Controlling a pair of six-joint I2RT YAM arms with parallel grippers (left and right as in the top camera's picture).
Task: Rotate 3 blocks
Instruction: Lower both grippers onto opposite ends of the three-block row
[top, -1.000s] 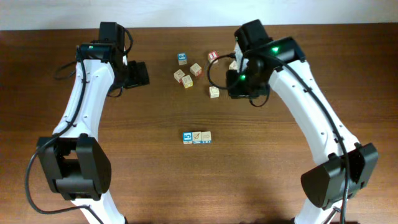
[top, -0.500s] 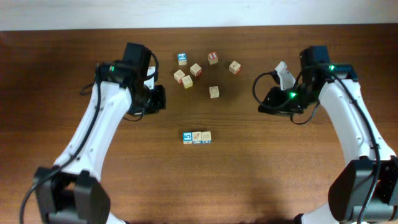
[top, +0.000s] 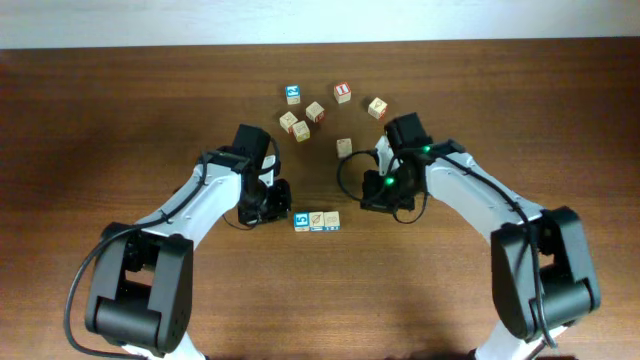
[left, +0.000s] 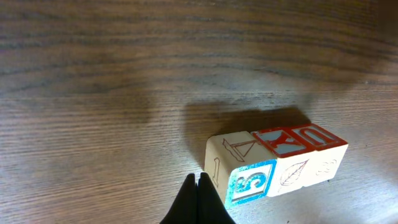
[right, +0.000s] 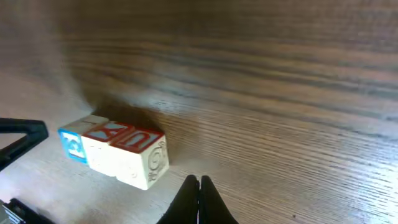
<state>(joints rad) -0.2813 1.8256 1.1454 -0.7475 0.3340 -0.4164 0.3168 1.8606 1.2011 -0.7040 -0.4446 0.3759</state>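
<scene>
Three alphabet blocks (top: 317, 220) sit touching in a row on the wooden table (top: 100, 150), blue-faced block (left: 252, 183) leftmost; left gripper (left: 199, 185) and right gripper (right: 199, 185), both pinched together and empty, flank opposite ends, probably to nudge the row round rather than grasp.

Dark brown wooden table (top: 70, 130) with fine straight grain filling the overhead view, pale off-white wall (top: 300, 18) as a narrow strip along its far edge, soft even light, whitish glare on the wood up close
</scene>
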